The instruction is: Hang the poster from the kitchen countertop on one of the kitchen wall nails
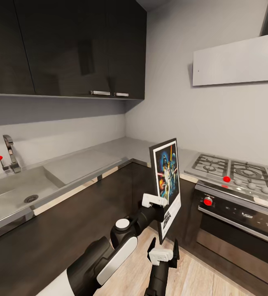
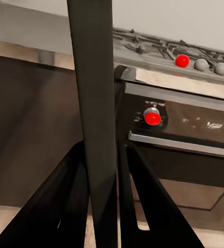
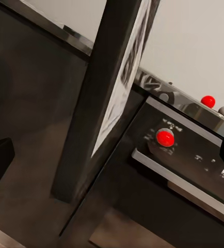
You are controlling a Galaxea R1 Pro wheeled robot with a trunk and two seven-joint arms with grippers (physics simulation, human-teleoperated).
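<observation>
The left gripper (image 1: 163, 204) is holding the poster (image 1: 168, 181) upright in the air, off the surface (image 1: 109, 150), in front of the dark cabinets at the inner corner where the two runs of worktop meet. Its jaws are clamping the poster's near edge low down, which is leaving the picture side facing out and the top edge free, a sensible way to carry a frame that has to be lifted onto a nail. From the left wrist, the dark frame edge (image 2: 94, 103) is running straight up between the two black fingers (image 2: 158, 206), so the grip looks centred and square.

The right gripper (image 1: 164, 253) is hanging lower, just beneath the poster's bottom corner and not touching it; its jaws are standing apart with nothing between them, probably waiting as a spare. From its wrist camera the poster (image 3: 99, 98) is leaning across the view with the oven (image 3: 194, 160) behind.

The hob (image 1: 232, 170) is sitting to the right, the sink (image 1: 18, 193) to the left. I cannot make out any nail on the grey walls from here, so my guess is that finding one comes next.
</observation>
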